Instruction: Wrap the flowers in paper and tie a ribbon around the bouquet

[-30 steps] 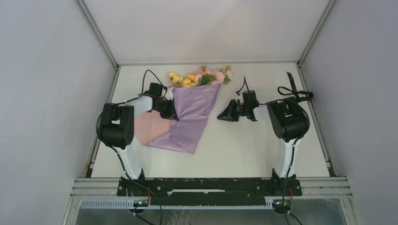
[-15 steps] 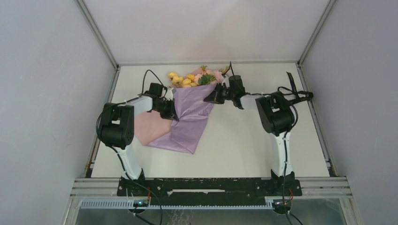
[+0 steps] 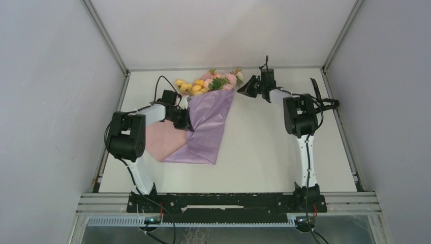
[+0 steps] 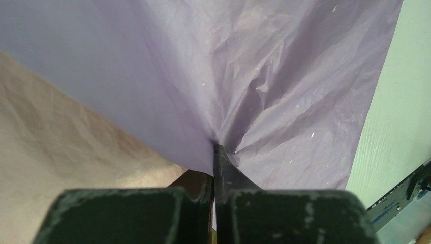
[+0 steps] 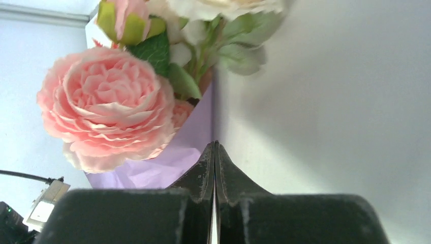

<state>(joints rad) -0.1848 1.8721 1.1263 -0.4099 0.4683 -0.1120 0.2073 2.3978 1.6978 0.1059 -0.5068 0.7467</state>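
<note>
Top external view: the bouquet (image 3: pixel 211 101) lies on the worktop (image 3: pixel 264 152) left of centre, with the flowers (image 3: pixel 206 84) pointing toward the far wall. The paper (image 3: pixel 203 137) is folded over the stems, lilac face up, and a pink flap is exposed on its left side. The wrap is loose, not a closed cone.

The left pincer (image 3: pixel 184 119) is pinching the left edge of the lilac fold; the left wrist view shows creases radiating from its pressed tips. The right pincer (image 3: pixel 244 90) is pressed together on nothing visible and hangs just beside the blooms on the bunch's right side. The right wrist view puts its tips close to the paper's upper corner, but contact cannot be confirmed.

The ribbon (image 3: pixel 315 88) lies at the right edge of the worktop, well apart from the bouquet and not yet tied.

Hazards noted:
- The fold is held at one point only — if that pinch lets go or pulls sideways, the thin sheet is likely to spring open or tear at the creases.
- A shut right pincer pushing inward could crush the blooms or shove the bunch out of the wrap.
- The ribbon loops near the right arm's elbow — it may snag there during a reach.
</note>
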